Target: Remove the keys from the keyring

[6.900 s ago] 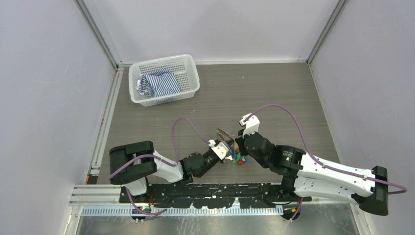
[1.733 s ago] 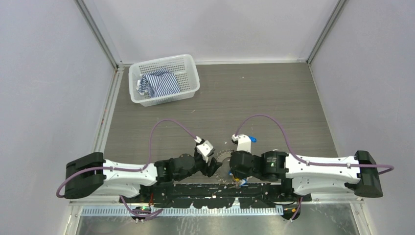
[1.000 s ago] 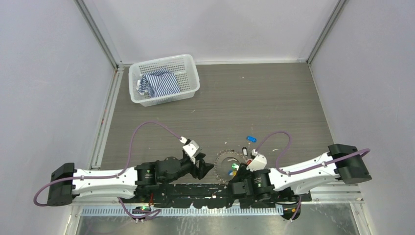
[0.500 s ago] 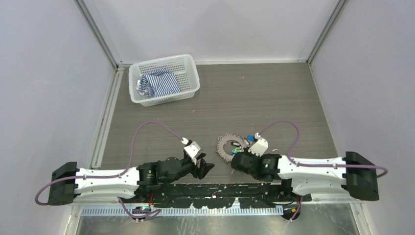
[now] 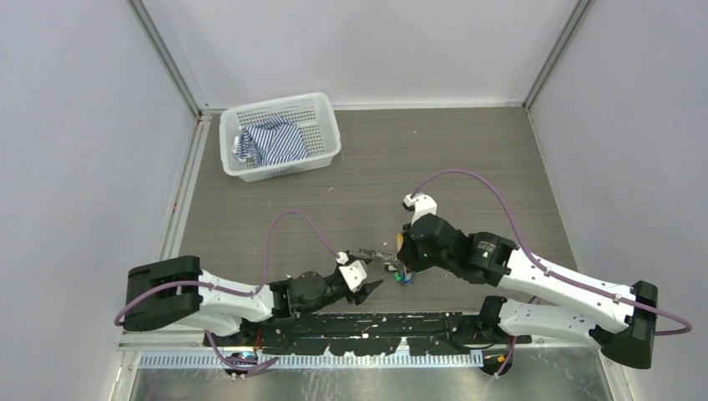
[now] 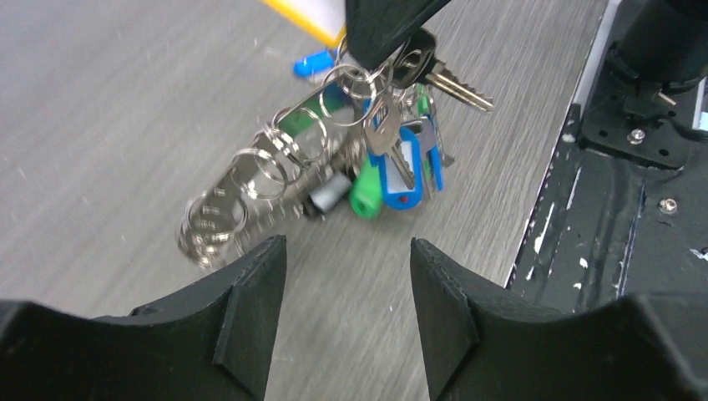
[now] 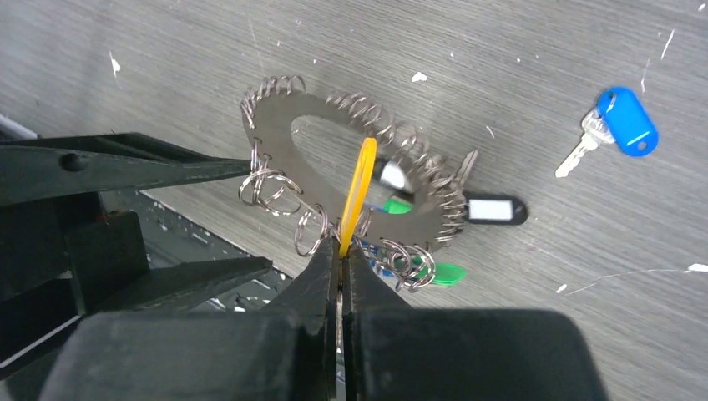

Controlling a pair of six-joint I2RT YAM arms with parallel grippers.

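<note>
Left pincer (image 6: 344, 255) gapes; right pincer (image 7: 341, 244) clamped.

Pale lilac walls (image 5: 75, 167) enclose a grey wood-grain desk (image 5: 467, 159) on three sides; aluminium posts (image 5: 167, 57) stand in the far corners, and the light is even.

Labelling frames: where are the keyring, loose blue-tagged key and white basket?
keyring (image 7: 271, 125): right wrist view, flat metal band.
loose blue-tagged key (image 7: 628, 121): right wrist view, blue tag.
white basket (image 5: 331, 124): top view, right wall.
</note>
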